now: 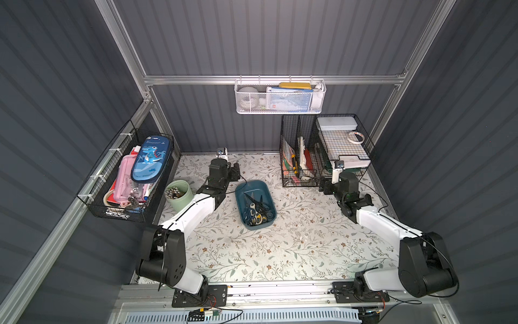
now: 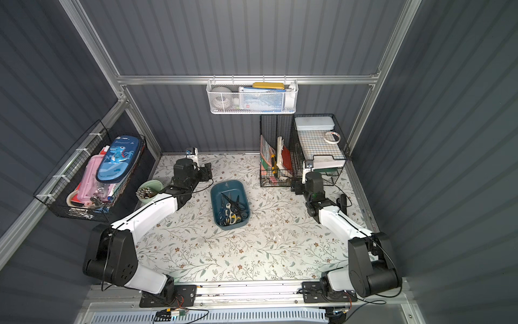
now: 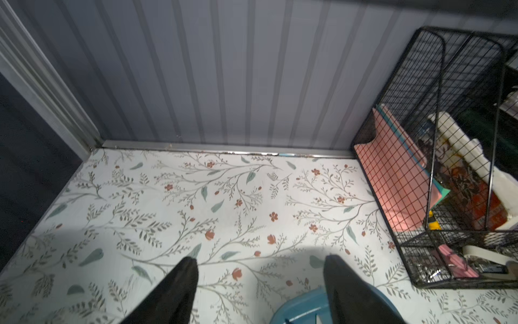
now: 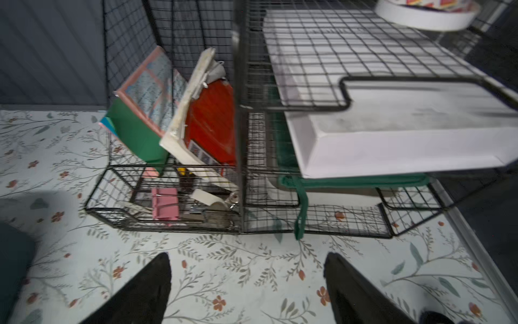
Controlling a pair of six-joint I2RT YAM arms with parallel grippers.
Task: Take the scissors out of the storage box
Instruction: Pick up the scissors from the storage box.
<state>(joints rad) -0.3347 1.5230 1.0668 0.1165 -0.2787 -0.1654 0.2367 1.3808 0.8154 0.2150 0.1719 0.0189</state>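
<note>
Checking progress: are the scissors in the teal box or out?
In. The scissors lie piled inside the storage box, seen in both top views.

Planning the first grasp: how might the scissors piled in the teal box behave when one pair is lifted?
The scissors look stiff, metal-bladed. They overlap in the storage box, so a lifted pair may snag neighbours. The shallow box could slide.

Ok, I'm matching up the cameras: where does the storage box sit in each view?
In both top views: storage box near picture centre.
Left wrist: only a rim corner, beside a finger of the left gripper.
Right wrist: blurred teal patch at the frame edge, probably it.
Shared landmark: black wire rack.
</note>
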